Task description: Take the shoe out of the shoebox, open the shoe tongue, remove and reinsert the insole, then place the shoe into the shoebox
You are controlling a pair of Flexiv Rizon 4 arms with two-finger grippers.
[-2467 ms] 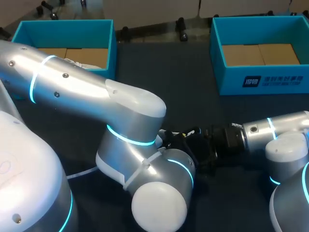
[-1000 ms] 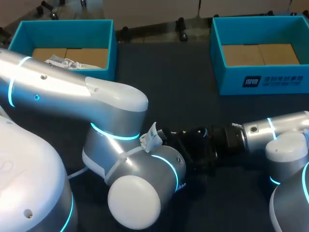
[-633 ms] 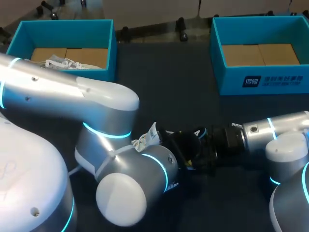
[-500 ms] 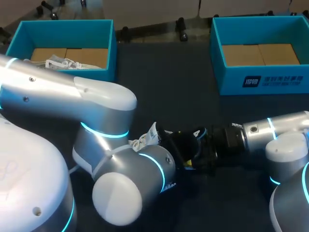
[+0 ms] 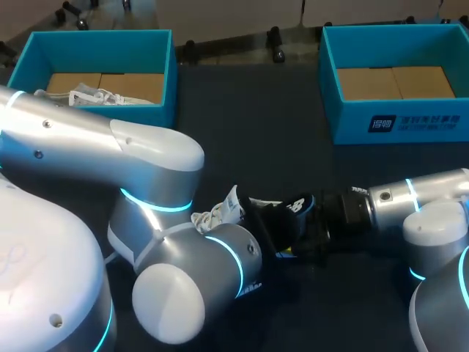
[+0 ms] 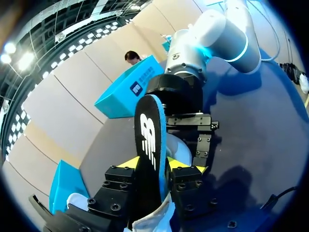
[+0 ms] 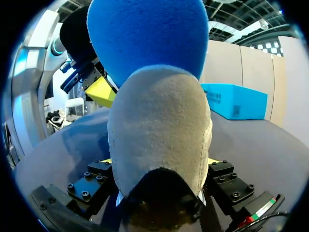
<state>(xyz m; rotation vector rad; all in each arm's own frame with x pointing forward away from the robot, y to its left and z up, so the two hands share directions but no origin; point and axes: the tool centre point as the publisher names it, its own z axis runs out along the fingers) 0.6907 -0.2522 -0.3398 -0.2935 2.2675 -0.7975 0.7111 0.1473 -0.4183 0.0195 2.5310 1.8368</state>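
Observation:
A grey suede shoe point(image 7: 159, 125) fills the gap between the fingers of my right gripper point(image 7: 159, 164), which is shut on it. In the head view its white laces point(image 5: 216, 213) show beside my left arm's wrist. The insole point(image 6: 147, 140), black on top with a blue underside point(image 7: 145, 34), stands upright out of the shoe. My left gripper point(image 6: 152, 166) is shut on the insole's edge, yellow tips on either side. The two grippers face each other at the table's middle front, left gripper point(image 5: 275, 235) and right gripper point(image 5: 311, 227). The shoe's body is mostly hidden in the head view.
A blue shoebox point(image 5: 95, 44) at the back left holds a second item with white laces point(image 5: 95, 95). Another blue shoebox point(image 5: 396, 125) stands at the back right with a bare cardboard floor. My left arm's elbow point(image 5: 168, 293) bulks over the table's front.
My left arm has swung to the left, uncovering the laces, while its gripper has hardly moved. The right arm has kept still.

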